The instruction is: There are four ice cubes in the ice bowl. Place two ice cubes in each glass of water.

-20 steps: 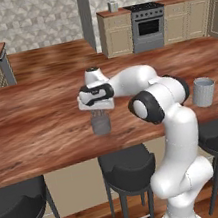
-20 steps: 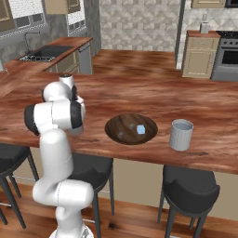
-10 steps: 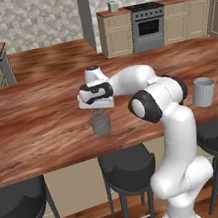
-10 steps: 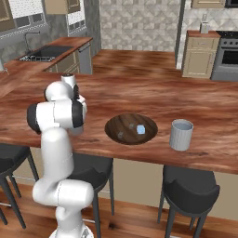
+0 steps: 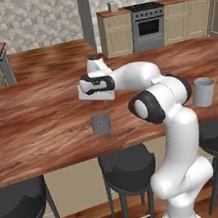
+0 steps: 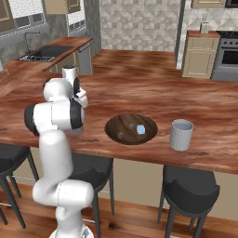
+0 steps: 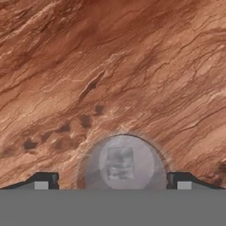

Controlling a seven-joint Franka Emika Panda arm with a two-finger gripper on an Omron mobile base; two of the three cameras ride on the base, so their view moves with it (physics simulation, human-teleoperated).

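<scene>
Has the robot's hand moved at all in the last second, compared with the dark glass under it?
Yes, it has risen. In the left base view the gripper still hovers just above the dark grey tumbler, fingers spread wide, but higher than before.

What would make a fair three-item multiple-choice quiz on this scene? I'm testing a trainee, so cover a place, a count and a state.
1. Where does the gripper hang?
A. Above the dark tumbler
B. Inside the bowl
C. Above the pale tumbler

2. How many ice cubes show clearly in the bowl?
A. None
B. One
C. Four

3. How do the fingers stand?
A. Pressed together
B. Clamped on the bowl's rim
C. Apart

Answers:
1 A: the hand view looks straight down into the dark tumbler between the fingertips.
2 B: the right base view shows one ice cube in the bowl.
3 C: in the hand view the tips sit wide apart, either side of the tumbler's mouth.
</scene>
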